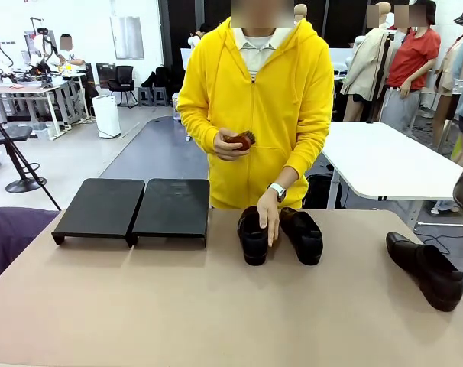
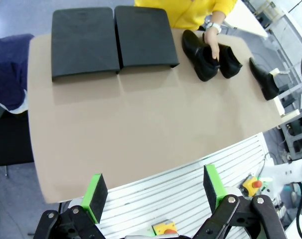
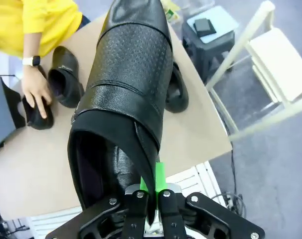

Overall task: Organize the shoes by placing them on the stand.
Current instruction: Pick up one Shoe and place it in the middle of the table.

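The black stand [image 1: 132, 208] sits at the far left of the table with both platforms bare, also in the left wrist view as the stand [image 2: 111, 40]. Two black shoes [image 1: 253, 237] [image 1: 302, 235] lie side by side mid-table, and the person's hand [image 1: 270, 218] rests on the left one. A third shoe [image 1: 426, 269] lies at the right. My right gripper [image 3: 152, 186] is shut on the back rim of a fourth shoe [image 3: 131, 89], held up above the table's right end. My left gripper [image 2: 154, 189] hangs open and high over the near edge.
The person in a yellow hoodie stands at the far side, holding a small brush [image 1: 243, 140] in the other hand. A white table [image 1: 384, 157] stands behind at right. A dark cloth [image 1: 14, 229] lies at the table's left end. The tan tabletop [image 1: 178, 306] is bare in front.
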Robot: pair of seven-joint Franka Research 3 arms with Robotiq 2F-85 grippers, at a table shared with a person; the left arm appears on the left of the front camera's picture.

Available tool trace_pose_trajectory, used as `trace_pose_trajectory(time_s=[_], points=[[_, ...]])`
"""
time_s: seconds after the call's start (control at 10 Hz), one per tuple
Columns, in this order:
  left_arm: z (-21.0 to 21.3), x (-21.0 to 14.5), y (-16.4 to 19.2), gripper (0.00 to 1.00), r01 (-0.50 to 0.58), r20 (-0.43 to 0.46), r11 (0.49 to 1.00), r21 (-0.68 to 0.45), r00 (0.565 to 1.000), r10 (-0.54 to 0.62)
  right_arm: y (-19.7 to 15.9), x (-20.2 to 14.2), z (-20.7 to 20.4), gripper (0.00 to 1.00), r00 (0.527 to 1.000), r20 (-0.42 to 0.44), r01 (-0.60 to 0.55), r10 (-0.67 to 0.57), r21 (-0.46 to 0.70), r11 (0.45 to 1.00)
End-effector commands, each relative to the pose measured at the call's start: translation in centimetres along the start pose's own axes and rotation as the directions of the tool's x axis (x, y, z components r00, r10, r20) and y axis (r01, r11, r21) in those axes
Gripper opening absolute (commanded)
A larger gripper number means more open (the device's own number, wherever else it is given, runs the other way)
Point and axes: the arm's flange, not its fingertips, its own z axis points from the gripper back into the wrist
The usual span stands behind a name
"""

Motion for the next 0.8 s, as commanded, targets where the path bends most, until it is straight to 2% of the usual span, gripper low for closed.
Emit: trace_pose_trajectory(time_s=[0.0,0.2,0.3,0.4,0.5,0.7], points=[[0.1,-0.1,0.1,1.0,0.009,0.001,1.0,-0.017,1.0,-0.009,3.3,-1.9,-2.9,0.0,0.995,-0.021,-0.098,0.099,0.049,0.994],[0.1,-0.1,0.1,1.0,0.009,0.001,1.0,-0.017,1.0,-0.009,9.8,-4.1,-5.0,0.0,0.961,-0.083,-0.245,0.262,0.172,0.954],[0.1,-0.1,0.1,1.0,0.009,0.001,1.0,-0.017,1.0,-0.009,14.0,-5.9,-6.9,0.0,0.926,-0.152,-0.309,0.345,0.221,0.925],[0.1,-0.1,0.1,1.0,0.009,0.001,1.0,-0.017,1.0,-0.009,18.8,-8.6,-9.6,0.0,0.866,-0.229,-0.383,0.444,0.267,0.884],[0.1,-0.1,0.1,1.0,0.009,0.001,1.0,-0.017,1.0,-0.009,22.8,-11.5,-11.9,0.0,0.831,-0.277,-0.402,0.483,0.301,0.865],[0.1,-0.1,0.1,1.0,0.009,0.001,1.0,-0.017,1.0,-0.009,28.7,-17.4,-17.0,0.0,0.825,-0.268,-0.403,0.499,0.34,0.85]])
